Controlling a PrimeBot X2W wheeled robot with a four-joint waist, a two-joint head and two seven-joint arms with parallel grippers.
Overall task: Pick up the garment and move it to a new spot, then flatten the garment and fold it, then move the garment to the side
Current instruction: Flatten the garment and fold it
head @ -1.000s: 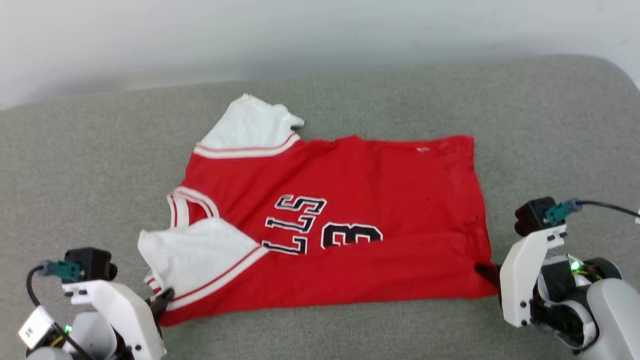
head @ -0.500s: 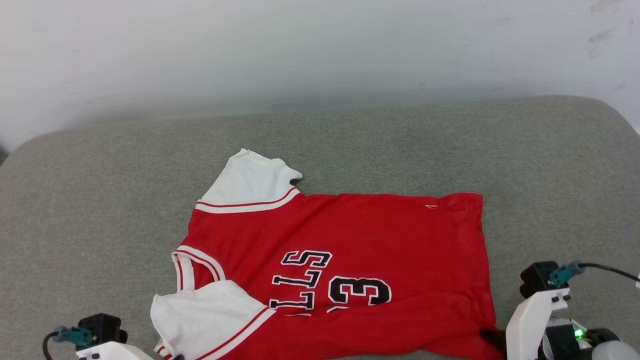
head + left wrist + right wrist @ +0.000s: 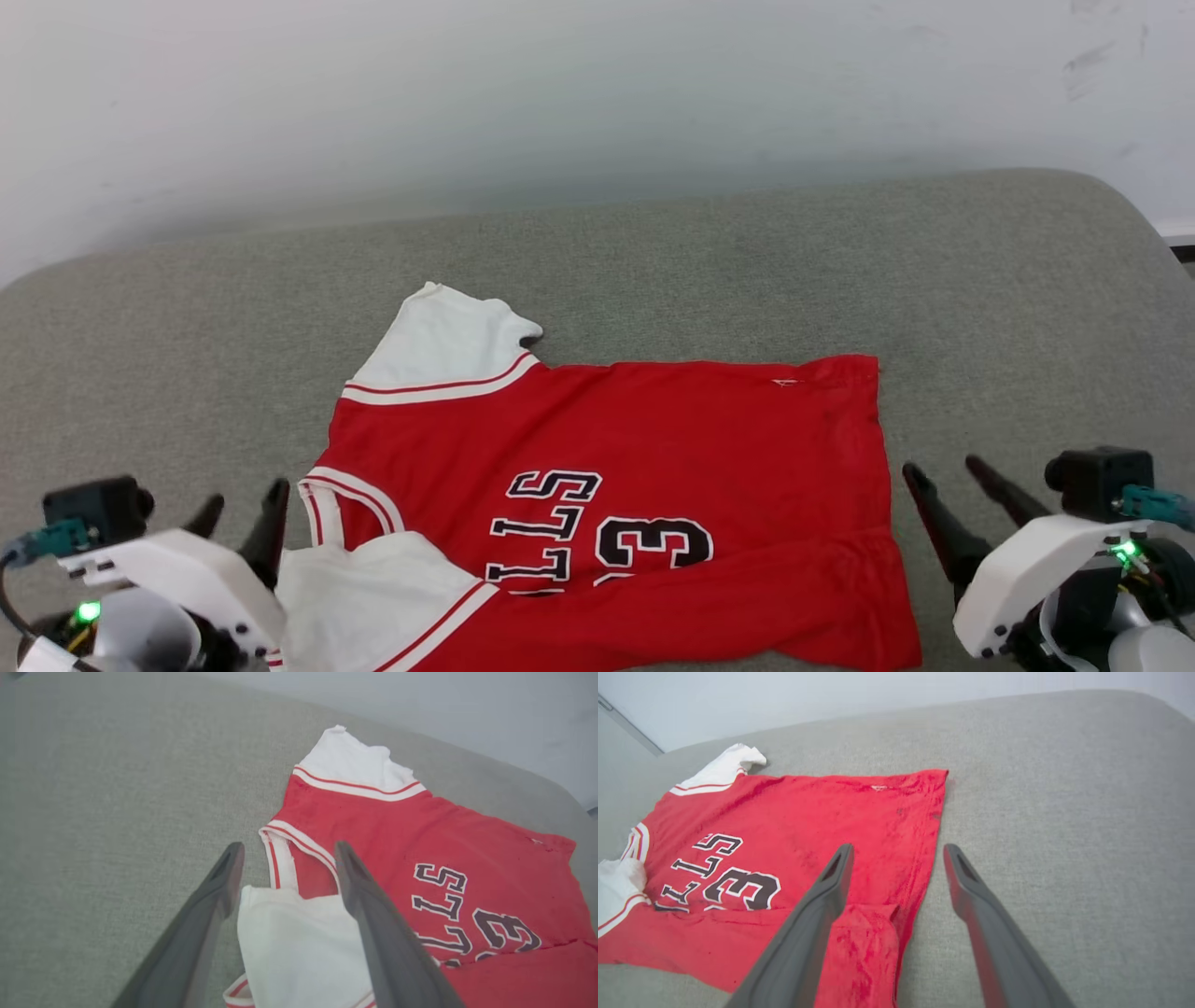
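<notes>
Garment [image 3: 653,439], a red jersey with white sleeves, lies spread on the grey fabric cushion [image 3: 980,280] between the released left tool [image 3: 247,495] and right tool [image 3: 941,464]. Left wrist: white sleeve [image 3: 299,947] folded inward below its spread fingers. Right wrist: hem corner [image 3: 864,933] doubled over. Flattening looks unfinished; folding and moving aside remain.

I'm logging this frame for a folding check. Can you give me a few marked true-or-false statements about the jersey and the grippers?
1. The left gripper and right gripper are both open, holding nothing. True.
2. The garment hangs above the grey cushion. False: it lies on it.
3. Its collar points to the robot's right. False: it points to the robot's left.
4. Its near edge is folded over the bottom of the lettering. True.
</notes>
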